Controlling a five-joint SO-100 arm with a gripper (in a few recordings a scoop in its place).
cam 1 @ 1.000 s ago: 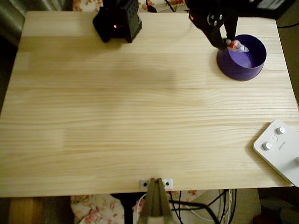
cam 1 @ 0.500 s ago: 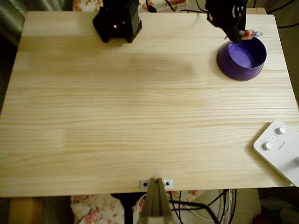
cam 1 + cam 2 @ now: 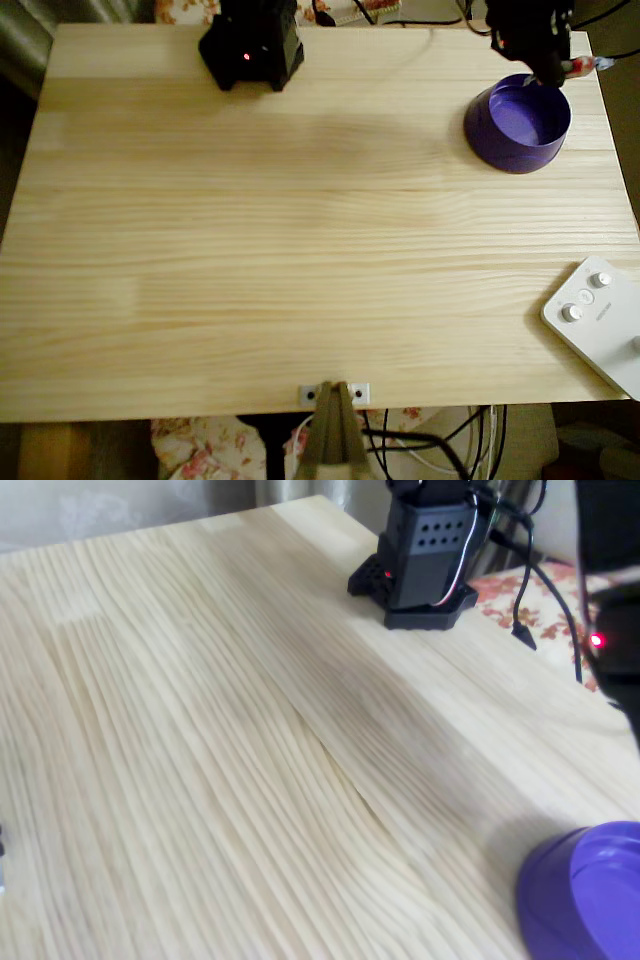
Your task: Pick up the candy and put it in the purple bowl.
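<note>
In the overhead view, the candy (image 3: 582, 67) is pinched in the tool (image 3: 562, 70) just past the far rim of the purple bowl (image 3: 517, 122) on the table (image 3: 300, 250). The placing step appears in hand; next, the candy should be brought over the bowl's hollow and released.

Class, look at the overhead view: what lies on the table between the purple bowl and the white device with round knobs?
Nothing: in the overhead view only bare wooden table separates the purple bowl from the white device.
</note>
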